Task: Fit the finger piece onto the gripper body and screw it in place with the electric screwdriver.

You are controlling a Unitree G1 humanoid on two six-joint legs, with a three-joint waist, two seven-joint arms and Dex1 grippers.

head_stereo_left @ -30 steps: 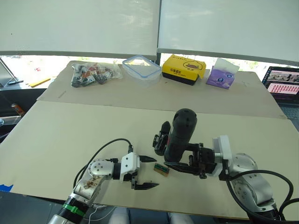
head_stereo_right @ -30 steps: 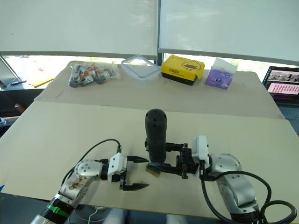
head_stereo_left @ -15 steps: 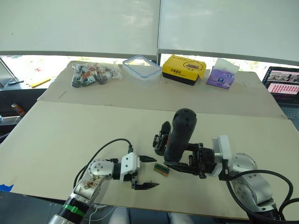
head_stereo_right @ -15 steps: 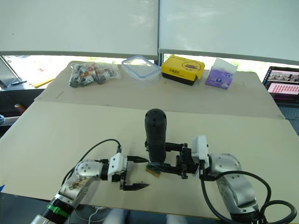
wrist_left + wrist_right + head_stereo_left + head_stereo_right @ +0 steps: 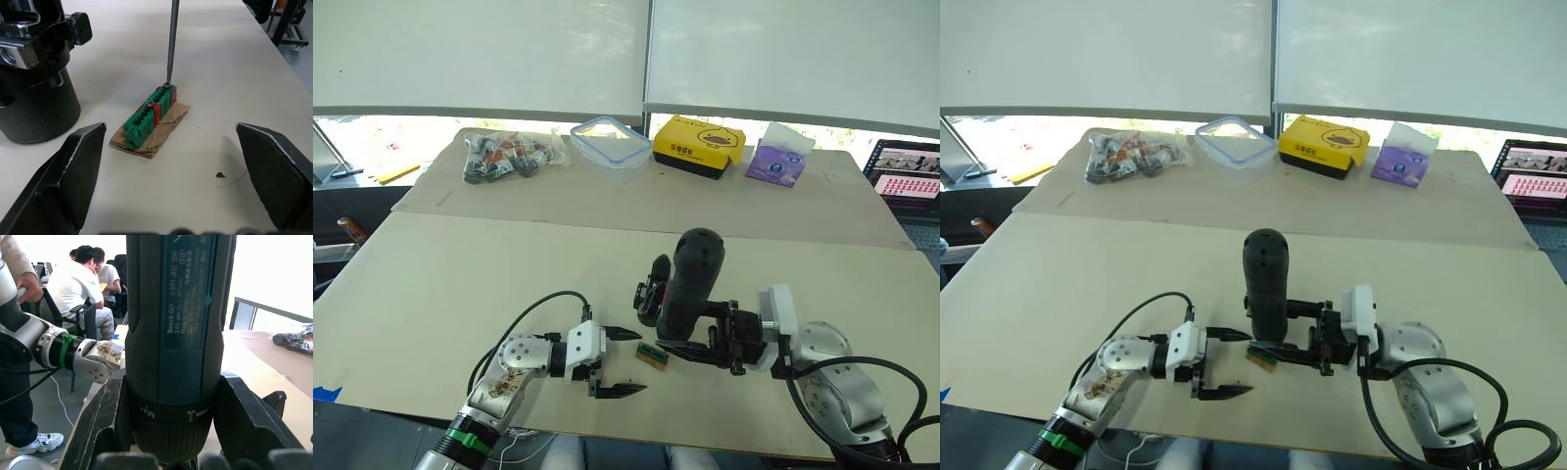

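1. Right gripper point(image 5: 690, 345) is clamped round the lower barrel of the screwdriver point(image 5: 690, 279), holding it upright with the bit down on a screw head in the green block point(image 5: 149, 115).
2. Left gripper point(image 5: 625, 361) hangs spread wide and empty, near the block, touching nothing.
3. Gripper body point(image 5: 36, 95) stands on the table point(image 5: 460, 284) just beside the block, round base down (its mechanism is partly cut off in the left wrist view). I cannot make out the finger piece.
4. Handling, as I judge it: the screwdriver looks rigid, smooth and top-heavy, so a hold low by the collar seems sound, though it could tip if the clamp slackens. The body looks stiff and fairly heavy; best taken round its cylindrical base. The block looks light and may skid or twist under the bit unless steadied.
5. Count: one screwdriver, one gripper body, one green block with two screw heads visible, two robot grippers. At the far edge, one bag of parts point(image 5: 509, 155), one clear tub point(image 5: 609, 139), one yellow box point(image 5: 698, 145), one purple pack point(image 5: 779, 162).
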